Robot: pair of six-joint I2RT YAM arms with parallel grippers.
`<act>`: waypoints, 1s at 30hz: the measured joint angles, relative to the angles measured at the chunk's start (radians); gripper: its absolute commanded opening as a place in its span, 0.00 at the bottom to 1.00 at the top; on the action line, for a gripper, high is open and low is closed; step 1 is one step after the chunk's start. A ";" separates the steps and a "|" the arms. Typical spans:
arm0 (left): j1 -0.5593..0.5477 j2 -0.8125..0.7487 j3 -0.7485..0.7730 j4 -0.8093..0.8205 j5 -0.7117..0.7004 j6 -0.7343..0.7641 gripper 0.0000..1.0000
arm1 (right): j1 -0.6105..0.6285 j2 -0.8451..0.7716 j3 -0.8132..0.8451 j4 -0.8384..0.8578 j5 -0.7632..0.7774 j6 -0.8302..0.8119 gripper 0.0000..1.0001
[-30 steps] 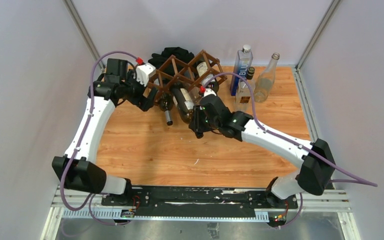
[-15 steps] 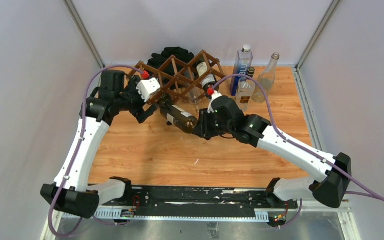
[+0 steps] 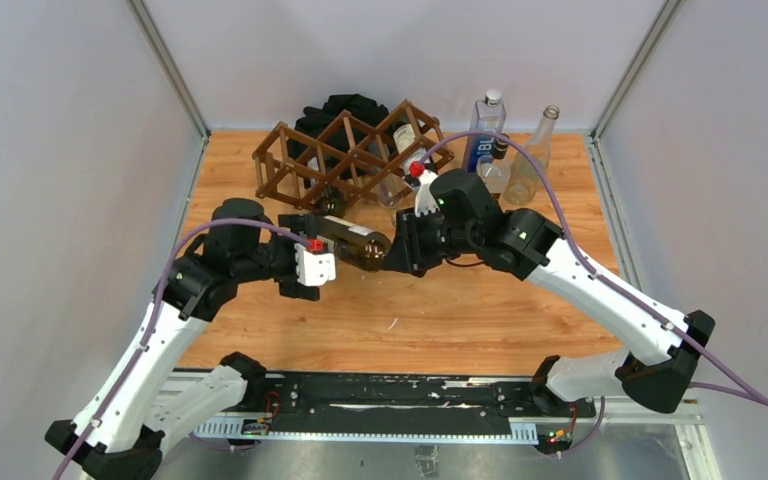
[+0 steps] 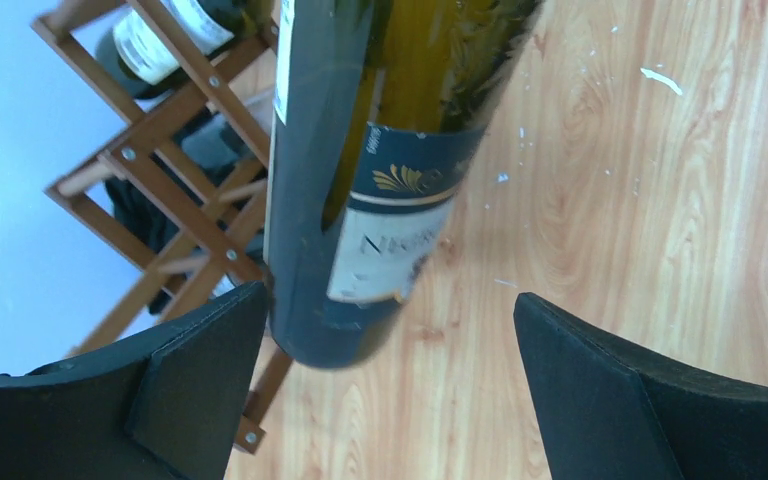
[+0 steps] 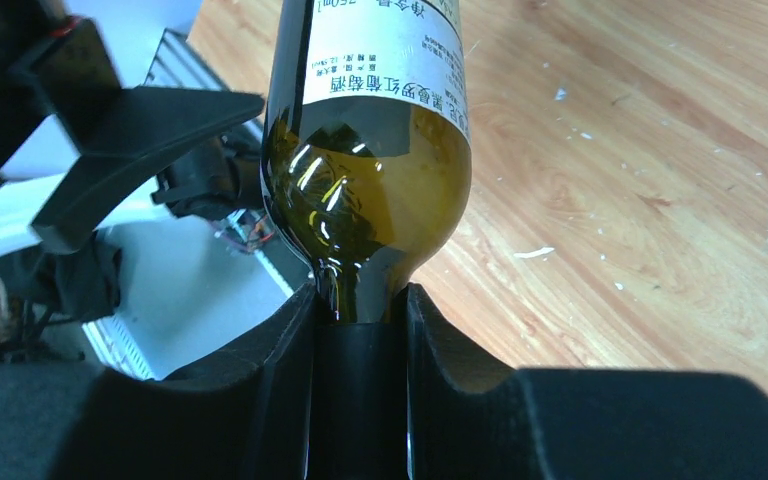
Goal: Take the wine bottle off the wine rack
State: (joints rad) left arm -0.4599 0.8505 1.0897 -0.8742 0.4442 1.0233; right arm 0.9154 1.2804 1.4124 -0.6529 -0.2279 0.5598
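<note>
The dark brown lattice wine rack [image 3: 345, 150] stands at the back of the table and shows at the upper left of the left wrist view [image 4: 160, 180]. A dark green wine bottle [image 3: 345, 238] is out of the rack, lying level above the table. My right gripper [image 3: 395, 255] is shut on its neck [image 5: 360, 320], with the labelled body [image 5: 370, 190] stretching away. My left gripper [image 3: 298, 252] is open at the bottle's base [image 4: 335, 320]. The base sits beside the left finger [image 4: 200, 380], and the other finger [image 4: 600, 390] is well apart from it.
Another bottle [image 3: 410, 140] lies in the rack's right cell. A blue bottle [image 3: 484, 125], a clear bottle [image 3: 532, 160] and a small dark-capped bottle [image 3: 492, 170] stand at the back right. A black cloth heap [image 3: 345, 108] lies behind the rack. Grey walls enclose the table.
My right gripper has drawn the bottle out of the rack and swung it toward the front. My left arm has left the rack and come forward to the bottle's base.
</note>
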 measured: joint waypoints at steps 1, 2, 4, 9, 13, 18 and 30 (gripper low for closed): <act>-0.014 -0.010 -0.014 0.016 -0.003 0.014 1.00 | 0.000 0.001 0.010 -0.008 -0.016 -0.005 0.00; -0.026 -0.015 -0.026 0.037 -0.007 0.024 1.00 | 0.000 0.001 0.019 -0.021 -0.036 -0.010 0.00; -0.050 -0.018 -0.043 0.087 -0.027 0.035 1.00 | 0.000 0.001 0.023 -0.041 -0.062 -0.018 0.00; -0.116 -0.013 -0.066 0.172 -0.072 0.043 1.00 | 0.000 0.003 0.027 -0.104 -0.097 -0.036 0.00; -0.179 0.001 -0.077 0.190 -0.100 0.040 1.00 | 0.000 0.019 0.039 -0.128 -0.095 -0.046 0.00; -0.220 0.031 -0.088 0.173 -0.108 0.038 1.00 | 0.001 0.039 0.040 -0.134 -0.094 -0.068 0.00; -0.230 0.091 -0.128 0.130 -0.081 -0.018 1.00 | 0.027 0.046 0.063 -0.120 -0.135 -0.116 0.00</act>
State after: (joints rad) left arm -0.6899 0.9417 0.9619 -0.7444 0.3630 1.0058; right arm 0.9428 1.3262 1.4757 -0.7731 -0.3634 0.4438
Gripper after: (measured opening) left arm 0.997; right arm 0.361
